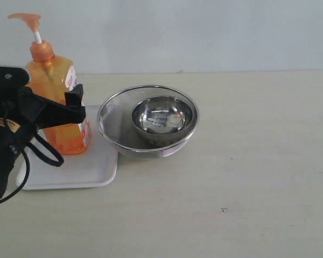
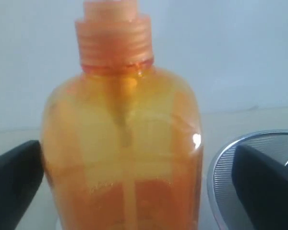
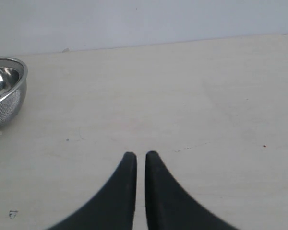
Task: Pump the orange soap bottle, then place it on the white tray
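The orange soap bottle [image 1: 51, 80] stands upright on the white tray [image 1: 70, 172] at the left, its pump head raised. My left gripper [image 1: 64, 102] straddles the bottle's body, open. In the left wrist view the bottle [image 2: 125, 143] fills the space between the two black fingers [image 2: 14, 187], and the other finger [image 2: 264, 187] stands clear of its side. The left gripper [image 2: 134, 187] is not squeezing it. My right gripper [image 3: 140, 155] is shut with nothing in it, well above bare table, and it does not show in the exterior view.
A round steel mesh strainer [image 1: 113, 115] with a shiny steel bowl [image 1: 162, 118] inside it sits right beside the tray. Its rim [image 2: 221, 163] lies close to my left gripper's finger. The strainer [image 3: 7, 91] is off to one side of my right gripper.
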Motion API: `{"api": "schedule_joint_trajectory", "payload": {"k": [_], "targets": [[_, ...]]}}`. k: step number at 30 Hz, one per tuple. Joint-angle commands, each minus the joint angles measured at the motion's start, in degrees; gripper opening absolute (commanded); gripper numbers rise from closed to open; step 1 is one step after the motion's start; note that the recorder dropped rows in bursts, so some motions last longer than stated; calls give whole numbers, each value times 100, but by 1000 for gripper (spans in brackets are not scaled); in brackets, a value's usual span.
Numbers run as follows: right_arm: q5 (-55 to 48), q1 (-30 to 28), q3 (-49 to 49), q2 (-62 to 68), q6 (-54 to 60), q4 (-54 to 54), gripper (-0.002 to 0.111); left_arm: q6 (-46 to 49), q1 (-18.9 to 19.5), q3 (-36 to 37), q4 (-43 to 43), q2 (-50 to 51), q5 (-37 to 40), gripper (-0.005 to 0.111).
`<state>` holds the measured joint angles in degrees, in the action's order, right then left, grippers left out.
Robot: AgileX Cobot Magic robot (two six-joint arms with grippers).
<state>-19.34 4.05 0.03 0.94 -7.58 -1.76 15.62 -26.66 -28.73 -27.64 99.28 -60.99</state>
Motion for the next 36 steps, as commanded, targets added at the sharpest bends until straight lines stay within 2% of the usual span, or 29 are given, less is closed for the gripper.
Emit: {"api": "schedule_joint_trajectory", "payload": {"k": [1,7,12,30,36], "targets": [[35,-11,-3,-33,17,-4,4,91,6,216,-12,-236,152,102],[35,-11,-3,-33,17,-4,4,28,6,499,61,-605,270,102],[35,-11,-3,-33,17,-4,4,28,6,760,239,-1304,963,102],[35,-11,-3,-33,13,-4,4,28,6,844,350,-4899,5632,101],[35,-11,-3,-33,13,-4,4,-140,6,844,264,-6166,6798,100]]}}
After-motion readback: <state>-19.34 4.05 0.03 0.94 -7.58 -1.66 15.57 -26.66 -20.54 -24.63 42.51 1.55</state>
